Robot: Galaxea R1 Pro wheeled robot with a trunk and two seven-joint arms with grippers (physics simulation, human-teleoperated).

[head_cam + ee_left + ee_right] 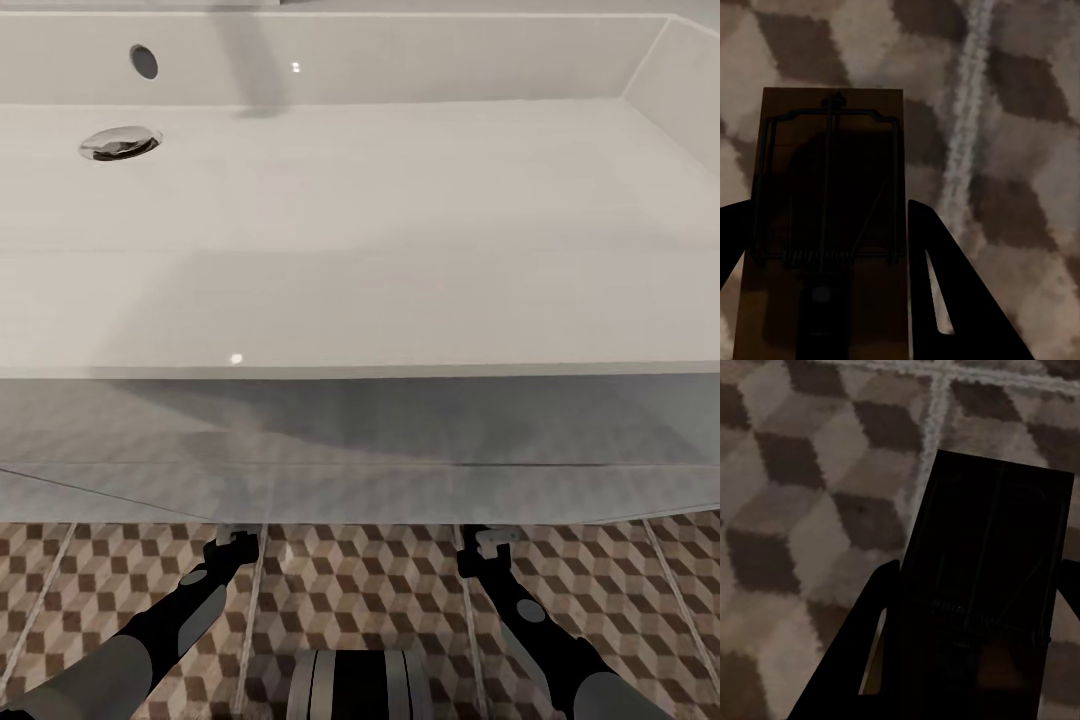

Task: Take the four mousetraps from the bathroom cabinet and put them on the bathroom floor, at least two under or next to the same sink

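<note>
While reaching under the sink's (400,300) front edge, both arms low over the floor (380,590). Left gripper (829,247) clamped on a trap (829,187), fingers either side of its board. Right gripper (971,607) likewise closed on a second trap (990,585), dark in shadow above the tiles.

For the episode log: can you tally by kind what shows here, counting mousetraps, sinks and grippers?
Mousetraps: 2, one between the left gripper's fingers, one between the right gripper's.
Sinks: 1, the white sink.
Grippers: 2, left gripper and right gripper, low over the tiled floor.
Total: 5.
</note>
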